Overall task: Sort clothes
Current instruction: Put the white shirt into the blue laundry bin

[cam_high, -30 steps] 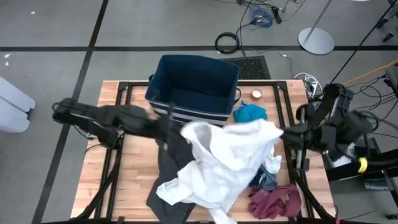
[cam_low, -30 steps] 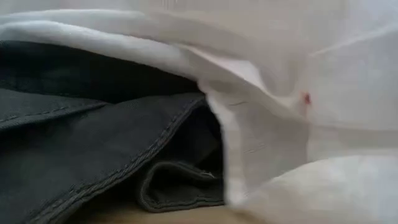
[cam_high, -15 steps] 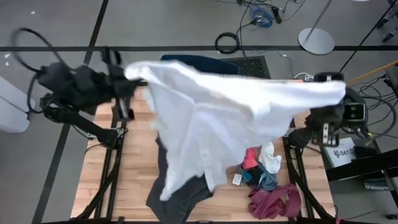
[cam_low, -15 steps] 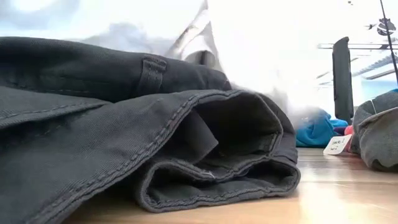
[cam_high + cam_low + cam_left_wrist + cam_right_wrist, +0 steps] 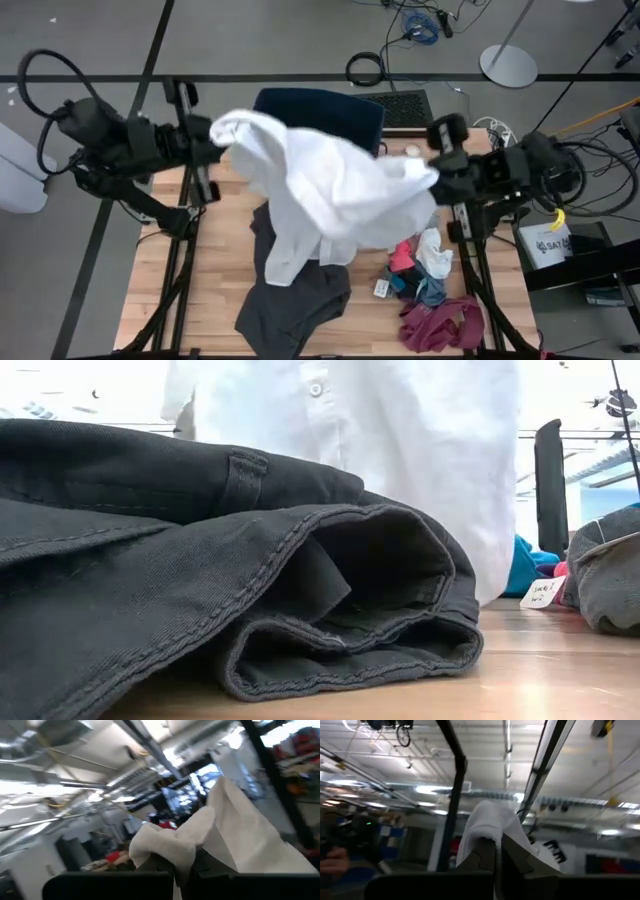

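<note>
The white shirt (image 5: 330,190) hides most of the blue bin (image 5: 330,104)

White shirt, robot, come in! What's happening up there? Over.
Left gripper and right gripper both clamped on white shirt, held aloft. Dark grey garment below. Nothing blocking.

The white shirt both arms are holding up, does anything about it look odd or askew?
The white button-up fabric shirt hangs bunched and uneven between the left gripper and right gripper, sagging over the crumpled dark grey garment instead of spread flat.
</note>
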Controlling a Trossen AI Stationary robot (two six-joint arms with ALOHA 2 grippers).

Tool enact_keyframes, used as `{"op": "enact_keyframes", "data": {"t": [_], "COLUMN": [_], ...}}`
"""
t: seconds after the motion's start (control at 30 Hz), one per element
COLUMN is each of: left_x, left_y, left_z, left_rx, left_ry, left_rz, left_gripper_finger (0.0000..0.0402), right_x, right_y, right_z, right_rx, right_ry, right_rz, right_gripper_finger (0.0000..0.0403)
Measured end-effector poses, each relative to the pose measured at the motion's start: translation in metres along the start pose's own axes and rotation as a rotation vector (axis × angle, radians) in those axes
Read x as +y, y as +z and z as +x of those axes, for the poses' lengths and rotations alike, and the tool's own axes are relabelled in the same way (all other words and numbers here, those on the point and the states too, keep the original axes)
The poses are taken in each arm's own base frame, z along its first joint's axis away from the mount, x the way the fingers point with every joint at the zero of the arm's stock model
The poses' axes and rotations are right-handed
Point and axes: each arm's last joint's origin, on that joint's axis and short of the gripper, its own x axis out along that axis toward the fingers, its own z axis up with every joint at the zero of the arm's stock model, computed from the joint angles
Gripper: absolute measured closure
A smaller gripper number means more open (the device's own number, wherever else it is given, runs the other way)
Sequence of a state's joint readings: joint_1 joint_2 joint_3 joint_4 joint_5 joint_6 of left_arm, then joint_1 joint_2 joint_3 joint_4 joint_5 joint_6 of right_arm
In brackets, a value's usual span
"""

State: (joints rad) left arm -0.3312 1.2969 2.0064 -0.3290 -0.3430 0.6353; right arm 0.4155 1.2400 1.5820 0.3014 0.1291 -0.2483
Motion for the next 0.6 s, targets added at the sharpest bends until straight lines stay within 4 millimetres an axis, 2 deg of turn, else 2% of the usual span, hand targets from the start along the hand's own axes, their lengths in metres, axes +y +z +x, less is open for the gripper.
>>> {"op": "enact_keyframes", "data": {"t": [0.17,0.33,0.5,0.6], "left_x": [-0.034,-0.084,-0.145,-0.174], "left_y": [0.009,0.019,0.024,0.027], "left_z": [-0.010,-0.018,-0.019,-0.017], "left_rx": [0.029,0.077,0.153,0.159], "left_ry": [-0.179,-0.301,-0.349,-0.329], "left_rz": [-0.013,-0.004,0.081,0.137], "left_gripper_finger": [0.0398,0.0398,0.0398,0.0398], "right_x": [0.032,0.078,0.129,0.145], "right_y": [-0.007,-0.007,-0.025,-0.029], "right_z": [0.003,-0.005,-0.008,-0.007], "right_rx": [0.097,0.170,0.299,0.293], "right_ry": [0.119,0.154,0.082,0.017], "right_rz": [0.080,0.063,-0.034,-0.062], "right_gripper_finger": [0.0403,0.0403,0.0403,0.0403]}}
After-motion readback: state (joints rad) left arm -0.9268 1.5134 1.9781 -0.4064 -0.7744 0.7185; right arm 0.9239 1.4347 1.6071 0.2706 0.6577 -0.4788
